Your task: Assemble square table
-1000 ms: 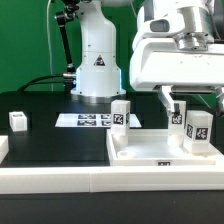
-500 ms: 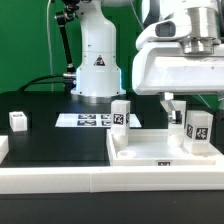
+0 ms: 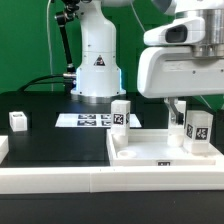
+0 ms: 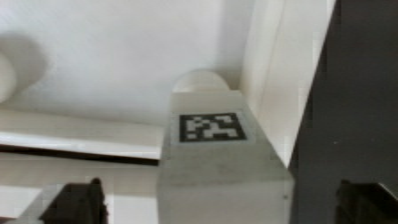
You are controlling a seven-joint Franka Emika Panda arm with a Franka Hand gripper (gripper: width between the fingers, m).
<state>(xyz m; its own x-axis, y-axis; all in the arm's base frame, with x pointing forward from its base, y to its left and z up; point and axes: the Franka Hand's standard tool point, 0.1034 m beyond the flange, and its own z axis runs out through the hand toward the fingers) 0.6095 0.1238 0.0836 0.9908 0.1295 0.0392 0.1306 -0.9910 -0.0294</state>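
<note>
Nearest, a long white border rail [image 3: 60,180] runs along the front of the black table [image 3: 55,140]; just behind it, on the exterior view's right, lies the square table slab [image 3: 150,152], flat, with a small tag on its near edge; one leg [image 3: 198,128] stands upright at the slab's right side, tag facing the camera; the gripper [image 3: 196,108] hangs right over this leg, its fingers [image 3: 177,107] spread wide and clamped on nothing; in the wrist view the leg [image 4: 217,150] rises between the two dark fingertips [image 4: 80,203], with a gap on each side; a second leg [image 3: 120,113] stands upright at the slab's far left corner; a third leg [image 3: 18,121] sits well apart on the exterior view's left; farther back lies the marker board [image 3: 88,120]; farthest, the robot base [image 3: 97,60].
</note>
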